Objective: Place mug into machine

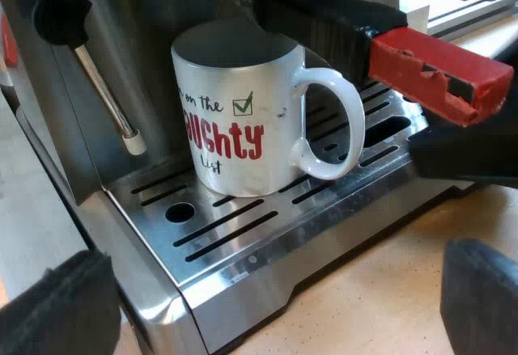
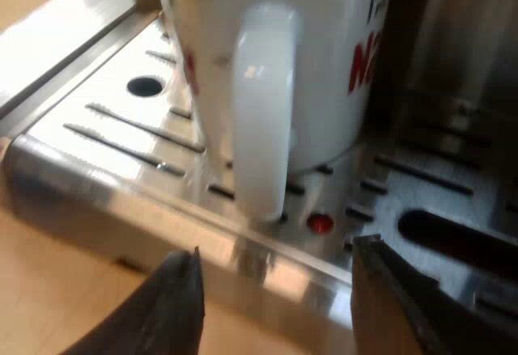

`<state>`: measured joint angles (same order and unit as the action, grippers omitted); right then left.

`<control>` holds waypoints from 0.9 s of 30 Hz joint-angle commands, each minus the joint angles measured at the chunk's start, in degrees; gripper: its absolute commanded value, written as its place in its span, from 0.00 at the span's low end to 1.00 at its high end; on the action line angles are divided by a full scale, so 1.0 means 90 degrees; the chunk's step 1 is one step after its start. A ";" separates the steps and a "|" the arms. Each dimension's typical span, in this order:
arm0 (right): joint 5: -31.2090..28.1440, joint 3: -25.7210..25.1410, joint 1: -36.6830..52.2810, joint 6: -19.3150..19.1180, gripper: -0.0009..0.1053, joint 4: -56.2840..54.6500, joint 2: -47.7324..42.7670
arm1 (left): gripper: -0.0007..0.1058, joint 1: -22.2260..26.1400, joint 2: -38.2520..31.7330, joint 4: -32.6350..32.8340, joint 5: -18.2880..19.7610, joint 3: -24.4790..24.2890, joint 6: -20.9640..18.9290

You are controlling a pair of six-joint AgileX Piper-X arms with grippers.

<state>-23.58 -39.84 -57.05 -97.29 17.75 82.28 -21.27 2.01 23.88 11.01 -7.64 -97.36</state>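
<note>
A light tan, wood-toned bench (image 1: 380, 290) carries everything, and its matte surface is softly and evenly lit. Farther off a pale metal rail (image 1: 473, 9) runs at a slant, with a cream-coloured surface (image 1: 422, 1) just beside it, brightly lit.

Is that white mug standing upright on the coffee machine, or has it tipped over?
Upright: the mug sits flat on the slotted drip tray, its opening facing up.

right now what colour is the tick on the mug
Green tick on the mug; clearest in the left wrist view.
</note>
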 commanded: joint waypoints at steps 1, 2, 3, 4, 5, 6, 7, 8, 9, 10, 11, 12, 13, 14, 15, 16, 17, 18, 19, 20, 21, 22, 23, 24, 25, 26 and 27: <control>-0.0233 0.0295 -0.0276 -0.0054 0.42 -0.0071 -0.0572 | 0.77 -0.0025 0.0012 -0.0077 0.0035 -0.0124 -0.0025; -0.0380 0.0361 -0.0407 -0.0054 0.42 -0.0099 -0.0745 | 0.77 -0.0025 0.0012 -0.0077 0.0035 -0.0160 -0.0025; -0.0463 0.0384 -0.0473 -0.0054 0.42 -0.0123 -0.0847 | 0.77 -0.0025 0.0012 -0.0077 0.0050 -0.0183 -0.0025; -0.0596 0.0390 -0.0582 -0.0054 0.42 -0.0234 -0.1007 | 0.77 -0.0025 0.0012 -0.0077 0.0052 -0.0239 -0.0025; -0.0728 0.0388 -0.0710 -0.0054 0.42 -0.0319 -0.1201 | 0.77 -0.0025 0.0012 -0.0077 0.0051 -0.0309 -0.0025; -0.0765 0.0388 -0.0773 -0.0054 0.42 -0.0360 -0.1297 | 0.77 -0.0025 0.0012 -0.0077 0.0051 -0.0376 -0.0025; -0.0856 0.0388 -0.0904 -0.0054 0.42 -0.0387 -0.1486 | 0.77 -0.0025 0.0012 -0.0050 0.0051 -0.0488 -0.0025; -0.0879 0.0388 -0.1037 -0.0054 0.42 -0.0386 -0.1650 | 0.77 -0.0025 0.0012 0.0057 0.0075 -0.0622 -0.0025; -0.0879 0.0388 -0.1078 -0.0054 0.41 -0.0386 -0.1728 | 0.77 -0.0025 0.0012 0.0136 0.0085 -0.0693 -0.0025; -0.0877 0.0388 -0.1200 -0.0054 0.38 -0.0386 -0.1879 | 0.77 -0.0025 0.0012 0.0313 0.0089 -0.0833 -0.0025; -0.0877 0.0388 -0.1287 -0.0054 0.34 -0.0386 -0.1999 | 0.77 -0.0025 0.0012 0.0483 0.0088 -0.0955 -0.0025; -0.0877 0.0388 -0.1353 -0.0054 0.31 -0.0386 -0.2064 | 0.77 -0.0025 0.0012 0.0593 0.0088 -0.1032 -0.0025; -0.0877 0.0388 -0.1432 -0.0054 0.26 -0.0386 -0.2167 | 0.77 -0.0025 0.0012 0.0787 0.0088 -0.1155 -0.0025; -0.0944 0.0388 -0.1520 -0.0070 0.18 -0.0386 -0.2279 | 0.77 -0.0025 0.0000 0.1034 0.0088 -0.1314 -0.0025; -0.1030 0.0388 -0.1578 -0.0070 0.13 -0.0386 -0.2346 | 0.77 -0.0025 -0.0001 0.1155 0.0088 -0.1396 -0.0025; -0.1126 0.0388 -0.1649 -0.0070 0.07 -0.0373 -0.2418 | 0.77 -0.0025 -0.0002 0.1365 0.0088 -0.1558 -0.0025; -0.1270 0.0388 -0.1717 -0.0070 0.01 -0.0373 -0.2494 | 0.77 -0.0025 -0.0002 0.1512 0.0088 -0.1709 -0.0025; -0.1322 0.0388 -0.1739 -0.0070 0.01 -0.0373 -0.2529 | 0.77 -0.0025 -0.0002 0.1573 0.0088 -0.1755 -0.0025; -0.1528 0.0388 -0.1787 -0.0116 0.01 -0.0373 -0.2587 | 0.77 -0.0025 -0.0002 0.1675 0.0088 -0.1899 -0.0025; -0.1735 0.0362 -0.1821 -0.0216 0.01 -0.0373 -0.2611 | 0.77 -0.0025 -0.0002 0.1734 0.0088 -0.2032 -0.0025; -0.1841 0.0324 -0.1843 -0.0240 0.01 -0.0373 -0.2620 | 0.77 -0.0025 -0.0002 0.1742 0.0088 -0.2091 -0.0025; -0.1960 0.0259 -0.1844 -0.0237 0.01 -0.0373 -0.2618 | 0.77 -0.0025 -0.0013 0.1744 0.0141 -0.2178 -0.0025; -0.1976 0.0163 -0.1843 -0.0238 0.01 -0.0373 -0.2618 | 0.77 -0.0025 -0.0009 0.1741 0.0202 -0.2275 -0.0025; -0.1976 0.0128 -0.1843 -0.0238 0.01 -0.0373 -0.2618 | 0.77 -0.0025 -0.0009 0.1741 0.0230 -0.2320 -0.0025; -0.1976 0.0020 -0.1843 -0.0238 0.01 -0.0373 -0.2618 | 0.77 -0.0025 -0.0009 0.1741 0.0401 -0.2388 -0.0025; -0.1976 -0.0092 -0.1843 -0.0238 0.01 -0.0373 -0.2618 | 0.77 -0.0025 -0.0009 0.1729 0.0586 -0.2429 -0.0025; -0.1987 -0.0149 -0.1828 -0.0238 0.01 -0.0373 -0.2618 | 0.77 -0.0025 -0.0009 0.1726 0.0663 -0.2436 -0.0025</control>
<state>-40.88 -40.21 -73.53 -98.56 13.88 59.15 -21.27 1.82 39.39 15.91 -29.16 -97.36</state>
